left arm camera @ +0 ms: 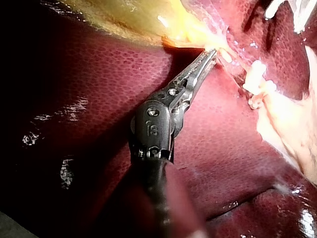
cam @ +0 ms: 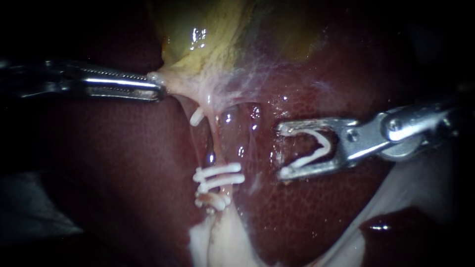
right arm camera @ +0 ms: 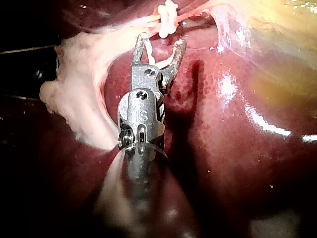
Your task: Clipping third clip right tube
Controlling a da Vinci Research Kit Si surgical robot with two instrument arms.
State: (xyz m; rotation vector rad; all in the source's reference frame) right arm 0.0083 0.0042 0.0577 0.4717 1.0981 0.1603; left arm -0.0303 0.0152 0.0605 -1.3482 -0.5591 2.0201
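The right tube (cam: 216,143) runs down from the gallbladder (cam: 198,34) and carries two white clips (cam: 220,175) side by side, with more white clips just below them. My right instrument (cam: 283,151) hovers to its right, apart from it. Its jaws stand wide and hold an open white V-shaped clip (cam: 314,151) seated between them; in the right wrist view this instrument (right arm camera: 158,44) sits just short of the clipped tube (right arm camera: 168,15). My left instrument (cam: 159,88) is shut on the gallbladder's pale lower edge and holds it stretched, which the left wrist view (left arm camera: 210,53) also shows.
A thinner left tube (cam: 190,133) bears one white clip (cam: 197,117) near its top. Dark red liver (cam: 316,212) lies under and around everything. Pale fatty tissue (cam: 217,242) spreads out below the clips.
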